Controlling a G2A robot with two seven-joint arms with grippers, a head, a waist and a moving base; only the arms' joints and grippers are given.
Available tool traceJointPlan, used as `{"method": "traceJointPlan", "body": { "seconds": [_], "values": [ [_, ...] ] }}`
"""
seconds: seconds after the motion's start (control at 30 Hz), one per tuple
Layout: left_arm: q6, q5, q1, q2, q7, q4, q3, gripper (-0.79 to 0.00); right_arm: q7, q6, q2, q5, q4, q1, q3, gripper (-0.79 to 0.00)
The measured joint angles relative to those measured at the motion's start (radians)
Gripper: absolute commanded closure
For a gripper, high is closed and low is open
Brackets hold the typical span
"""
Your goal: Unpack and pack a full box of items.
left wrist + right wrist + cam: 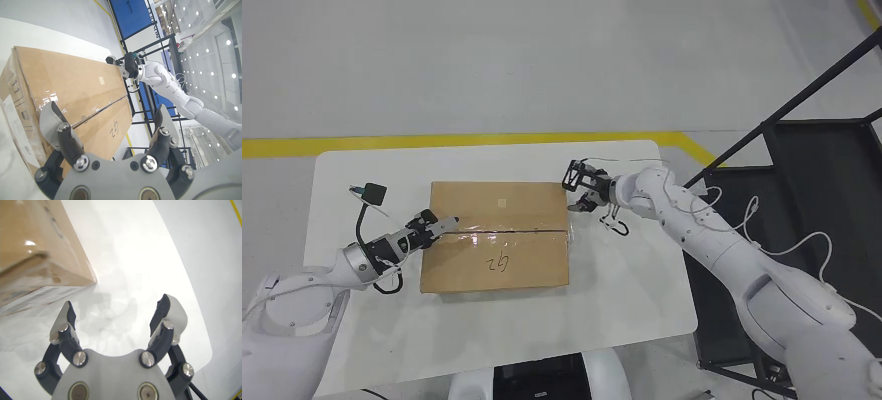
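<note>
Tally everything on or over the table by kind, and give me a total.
Cardboard box: 1
Tools: 2 (left tool, right tool), both open
Total: 3

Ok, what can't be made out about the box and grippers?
Contents of the cardboard box: top view, hidden by its closed flaps.
End label: right wrist view, blurred.
Whether the left gripper touches the tape seam: left wrist view, a finger covers the spot; top view, too small.
Most of the cardboard box: right wrist view, cut off by the edge.
</note>
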Motion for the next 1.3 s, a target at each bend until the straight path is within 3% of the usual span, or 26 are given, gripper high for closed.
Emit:
{"method": "traceJointPlan", "body": {
  "seconds": [0.27,0.5,0.7,0.9,1.1,1.3],
  "values": [
    [0.0,0.0,0.0,0.0,0.0,0.0,0.0,-0.785,0.024,-0.057,-0.062,-0.029,0.165,0.042,-0.051,-0.785],
    [0.0,0.0,0.0,0.0,0.0,0.0,0.0,-0.785,-0.039,-0.099,-0.072,-0.046,0.253,0.055,-0.037,-0.785],
    [0.0,0.0,0.0,0.0,0.0,0.0,0.0,-0.785,-0.21,-0.162,-0.045,-0.05,0.229,0.052,0.019,-0.785],
    [0.0,0.0,0.0,0.0,0.0,0.0,0.0,-0.785,-0.283,-0.212,-0.004,-0.064,0.154,0.024,0.084,-0.785],
    [0.0,0.0,0.0,0.0,0.0,0.0,0.0,-0.785,-0.247,-0.223,0.038,-0.095,0.081,-0.017,0.148,-0.785],
    [0.0,0.0,0.0,0.0,0.0,0.0,0.0,-0.785,-0.17,-0.181,0.036,-0.071,0.033,-0.047,0.163,-0.785]
  ]
}}
